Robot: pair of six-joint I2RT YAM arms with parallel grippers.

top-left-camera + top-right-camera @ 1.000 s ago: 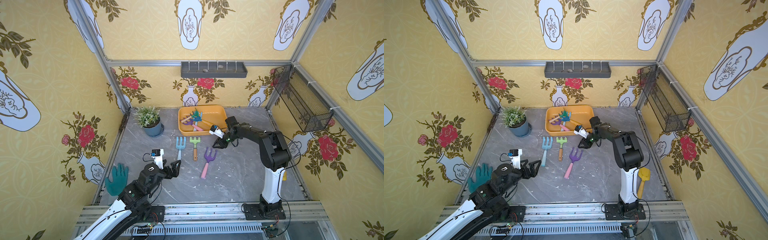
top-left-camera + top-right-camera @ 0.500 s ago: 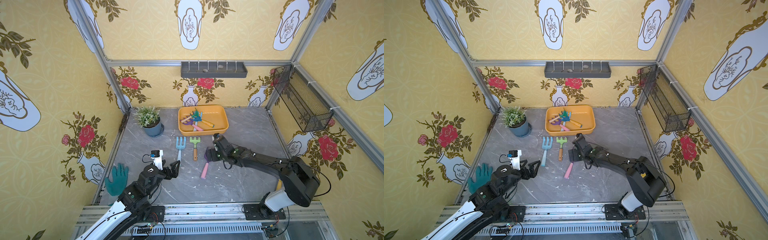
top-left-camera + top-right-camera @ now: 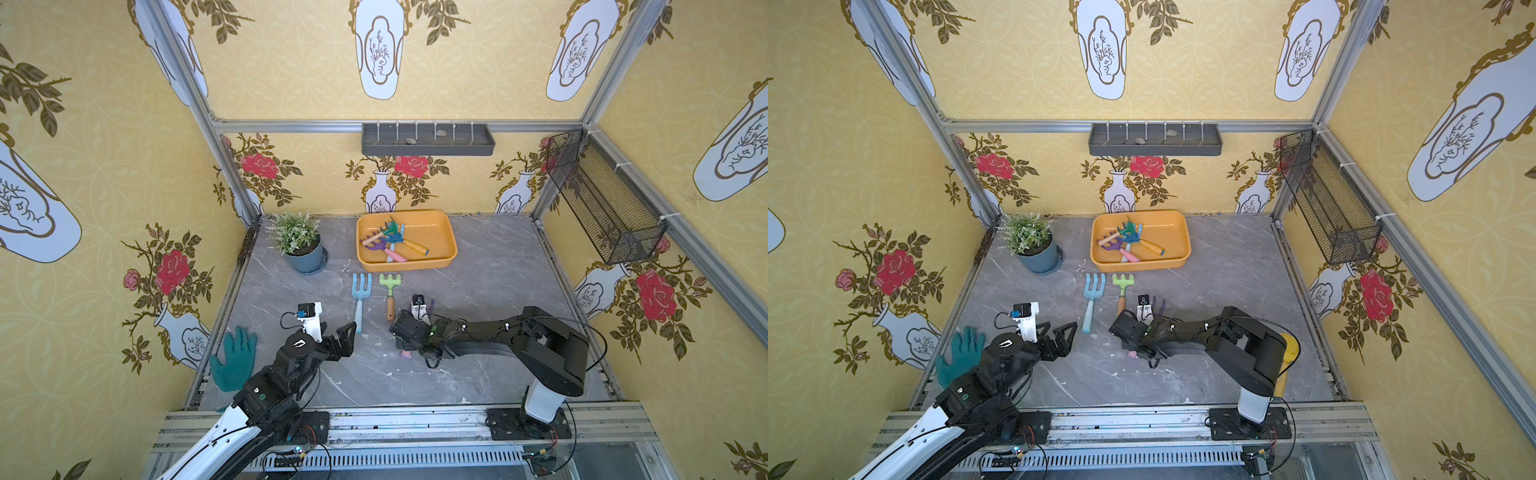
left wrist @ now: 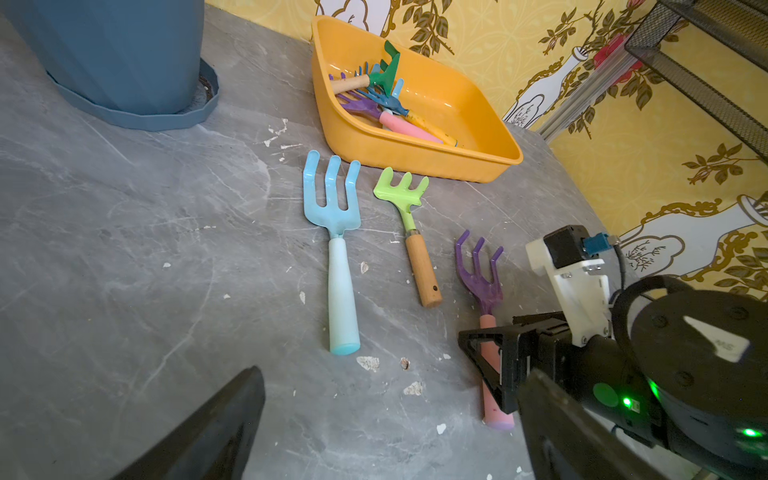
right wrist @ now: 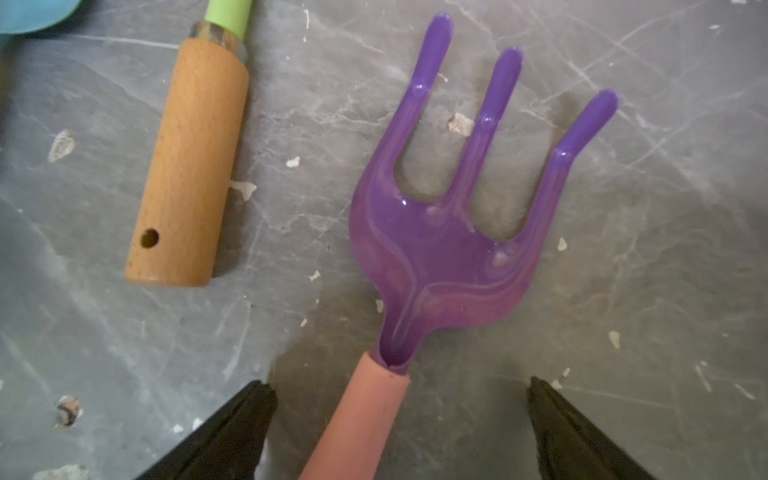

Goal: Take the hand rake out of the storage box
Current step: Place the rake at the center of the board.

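The storage box (image 3: 434, 230) (image 3: 1169, 232) (image 4: 461, 124) is an orange tray at the back of the table, with several hand rakes piled in it. A purple hand rake (image 5: 449, 232) (image 4: 484, 282) with a pink handle lies on the table outside the box. My right gripper (image 5: 401, 392) (image 3: 409, 334) is open and low, its fingers on either side of the pink handle and clear of it. My left gripper (image 4: 392, 376) (image 3: 345, 336) (image 3: 1063, 336) hangs open and empty over bare table, left of that rake.
A light blue rake (image 3: 360, 297) and a green rake with a wooden handle (image 3: 390, 293) lie side by side in front of the box. A potted plant (image 3: 297, 245) stands back left. A teal glove (image 3: 235, 361) lies at the left edge. A wire basket (image 3: 602, 208) hangs on the right wall.
My right arm has swung from near the box's front down to the purple rake and along it to its pink handle. The left arm and the rakes have not moved.
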